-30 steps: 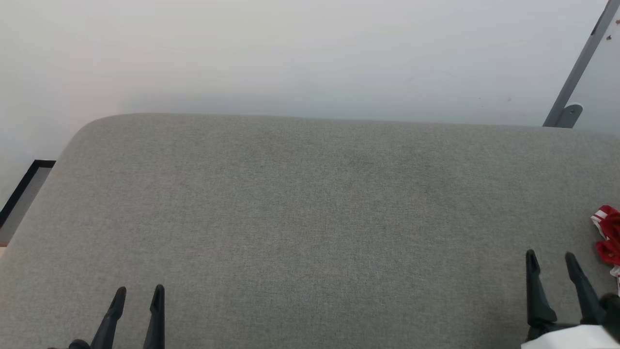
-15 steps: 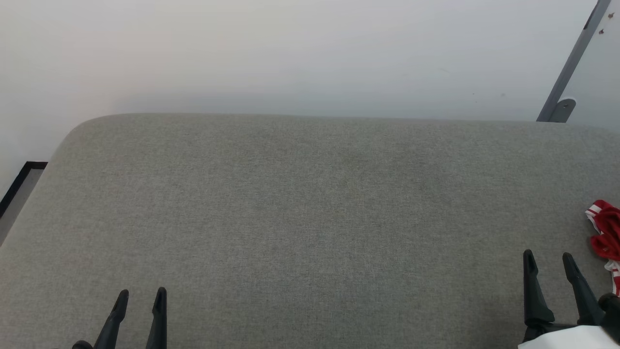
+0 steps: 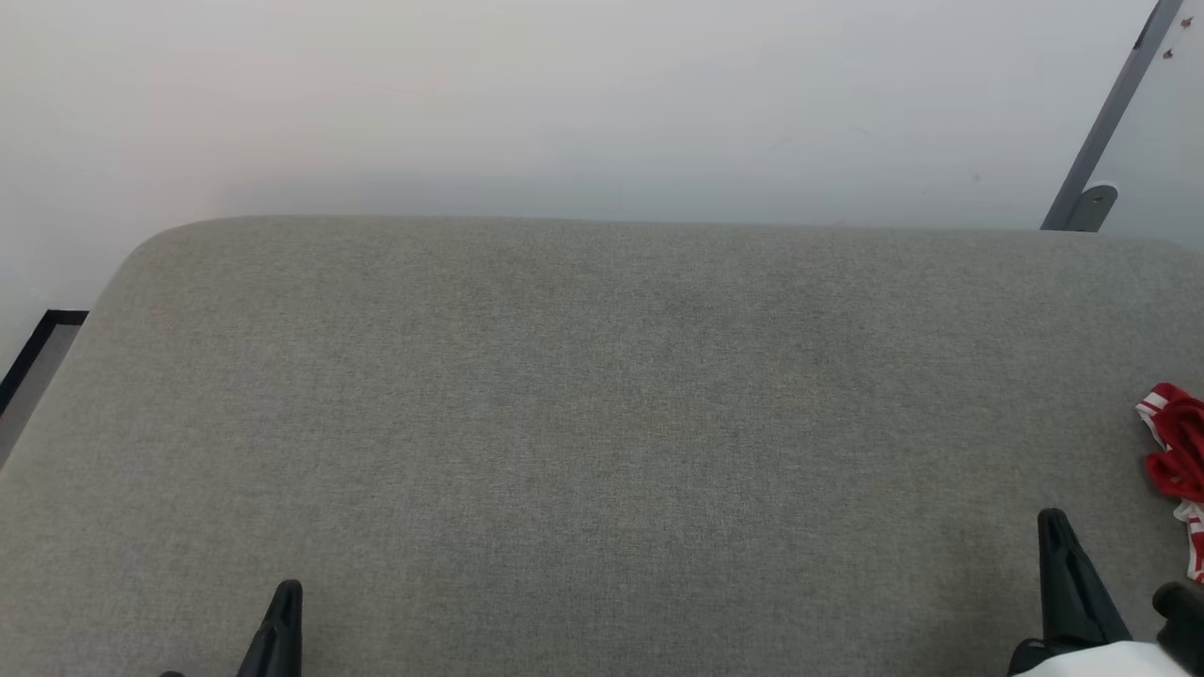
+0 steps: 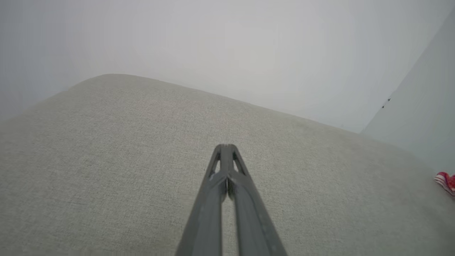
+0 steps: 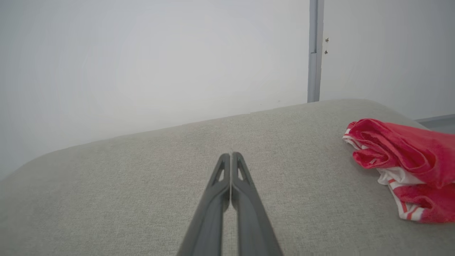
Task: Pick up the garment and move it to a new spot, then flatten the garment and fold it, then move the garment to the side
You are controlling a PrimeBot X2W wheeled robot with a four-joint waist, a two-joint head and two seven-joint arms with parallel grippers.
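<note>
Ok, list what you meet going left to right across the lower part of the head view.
The left gripper, jaws shut → right gripper, jaws shut → crumpled red garment at the right edge, all over the grey cushion.

Grey woven-fabric pad: wide, flat top, rounded far-left corner, soft rolled far edge. The weave is even and the colour uniform, slightly darker toward the middle. One item lies on it: the garment, red with white cloth and red-white striped trim, crumpled in a loose heap. It sits directly on the fabric at the pad's right end, near the far-right corner in the right wrist view, and is cut off by the head view's right edge.
</note>
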